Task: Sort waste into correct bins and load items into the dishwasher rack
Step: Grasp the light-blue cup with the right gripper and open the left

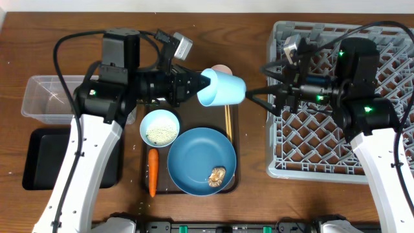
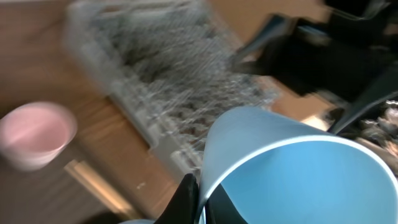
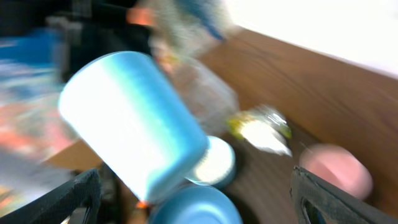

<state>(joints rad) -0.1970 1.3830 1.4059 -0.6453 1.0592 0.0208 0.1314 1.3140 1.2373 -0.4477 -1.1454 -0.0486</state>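
My left gripper (image 1: 206, 82) is shut on the rim of the light-blue cup (image 1: 223, 87), holding it on its side in the air above the brown serving tray; one finger (image 2: 186, 199) is outside the cup's (image 2: 298, 168) wall and one inside. My right gripper (image 1: 253, 97) stands open just right of the cup's base, over the dishwasher rack's (image 1: 323, 142) left edge. In the right wrist view the cup (image 3: 134, 118) hangs ahead between the wide-spread fingers (image 3: 81, 196). The pale-pink cup (image 1: 222, 67) peeks out behind it. Chopsticks (image 1: 228, 123), a bowl of rice (image 1: 160, 127), the blue plate (image 1: 197, 155) with a brown scrap (image 1: 217, 175) and a carrot (image 1: 152, 171) lie below.
The clear tub (image 1: 45, 97) and the black tray (image 1: 39, 158) sit at the far left. The brown serving tray (image 1: 194, 110) is in the middle. A white and yellow-green wrapper (image 3: 258, 127) shows in the right wrist view beyond the bowl (image 3: 214, 165).
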